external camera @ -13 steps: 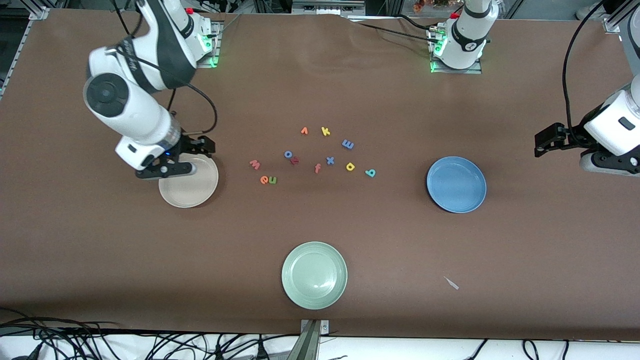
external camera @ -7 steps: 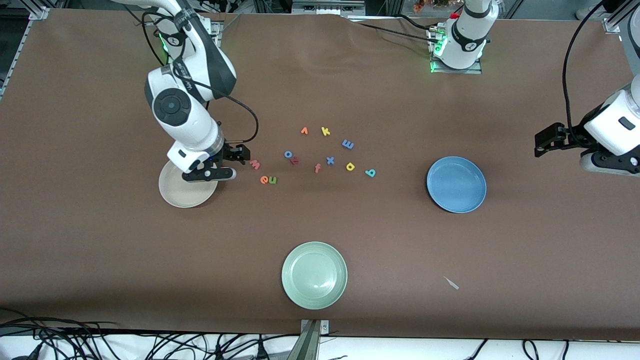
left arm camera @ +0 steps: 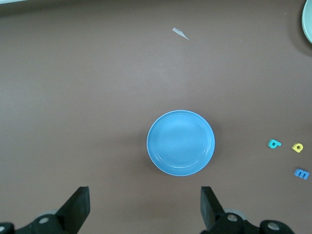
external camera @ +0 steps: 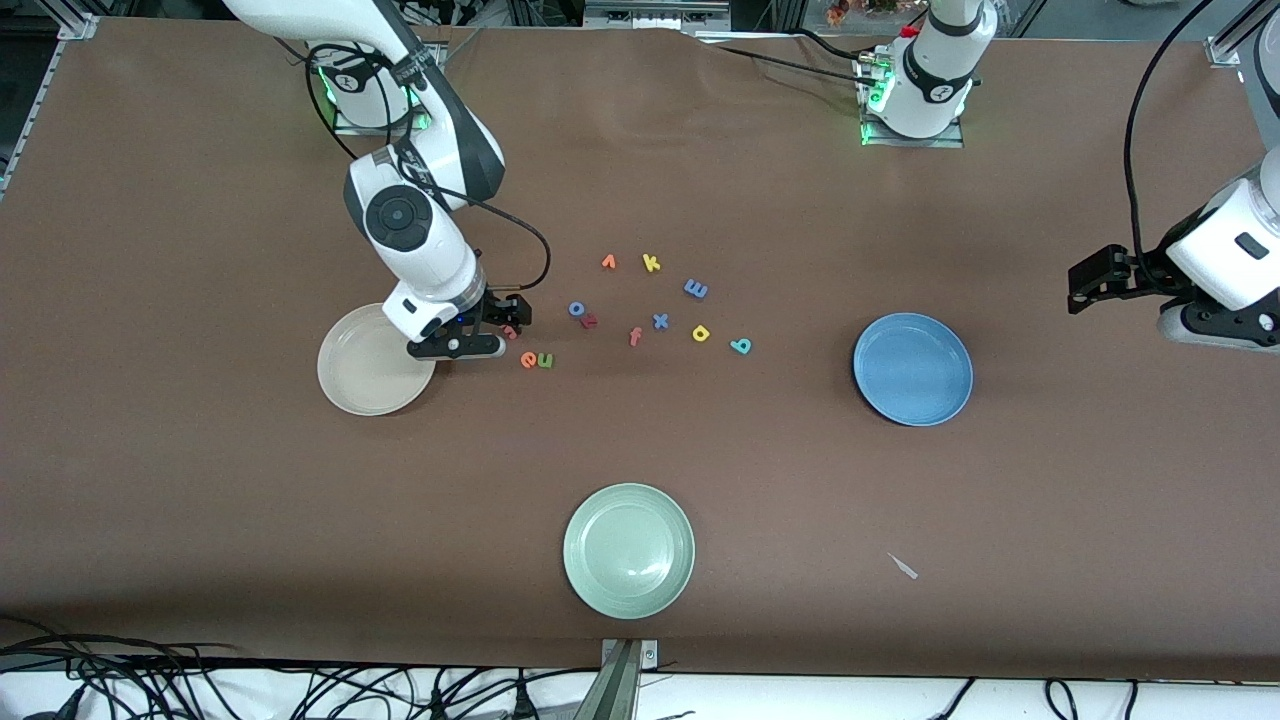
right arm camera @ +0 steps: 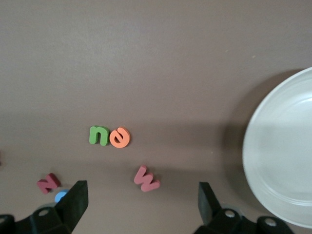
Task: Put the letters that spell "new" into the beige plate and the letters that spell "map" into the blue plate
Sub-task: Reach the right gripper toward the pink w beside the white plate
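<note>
right gripper point(external camera: 497, 335) spread over pinkish-red w point(right arm camera: 146, 178) | green n point(right arm camera: 98, 135) touching orange e point(right arm camera: 120, 137) | left gripper point(left arm camera: 144, 214) spread, waiting

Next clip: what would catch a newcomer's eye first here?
Probably the scatter of small coloured letters mid-table, ringed by three empty plates: a beige plate toward the right arm's end, a blue plate toward the left arm's end, and a green plate nearest the front camera. The open right gripper hangs over the pinkish w beside the beige plate.
</note>
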Available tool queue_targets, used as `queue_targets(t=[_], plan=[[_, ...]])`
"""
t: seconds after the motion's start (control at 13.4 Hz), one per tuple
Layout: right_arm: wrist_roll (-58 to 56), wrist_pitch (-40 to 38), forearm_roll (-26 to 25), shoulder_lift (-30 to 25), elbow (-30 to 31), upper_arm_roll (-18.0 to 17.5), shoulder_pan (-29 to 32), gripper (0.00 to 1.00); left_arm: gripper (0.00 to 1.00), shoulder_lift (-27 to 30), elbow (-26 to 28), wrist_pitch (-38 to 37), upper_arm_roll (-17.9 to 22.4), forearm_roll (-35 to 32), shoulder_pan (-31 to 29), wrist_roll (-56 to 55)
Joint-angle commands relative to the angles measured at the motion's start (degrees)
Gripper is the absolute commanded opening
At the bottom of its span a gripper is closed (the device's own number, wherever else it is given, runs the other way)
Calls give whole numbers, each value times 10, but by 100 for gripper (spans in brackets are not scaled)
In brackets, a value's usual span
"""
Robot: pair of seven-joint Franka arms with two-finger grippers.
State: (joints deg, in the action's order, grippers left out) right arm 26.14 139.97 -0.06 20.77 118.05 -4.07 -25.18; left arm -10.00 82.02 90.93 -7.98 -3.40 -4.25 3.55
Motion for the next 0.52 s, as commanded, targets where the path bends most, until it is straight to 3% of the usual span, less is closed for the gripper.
queue_targets(t=[0.0, 0.45], plan=[[10, 55, -2, 6, 32, 2, -5, 100, 100, 2, -6, -7, -11, -13, 16, 5], [11, 135, -2, 35, 66, 2, -10, 99, 100, -61, -2, -4, -21, -4, 62, -30]])
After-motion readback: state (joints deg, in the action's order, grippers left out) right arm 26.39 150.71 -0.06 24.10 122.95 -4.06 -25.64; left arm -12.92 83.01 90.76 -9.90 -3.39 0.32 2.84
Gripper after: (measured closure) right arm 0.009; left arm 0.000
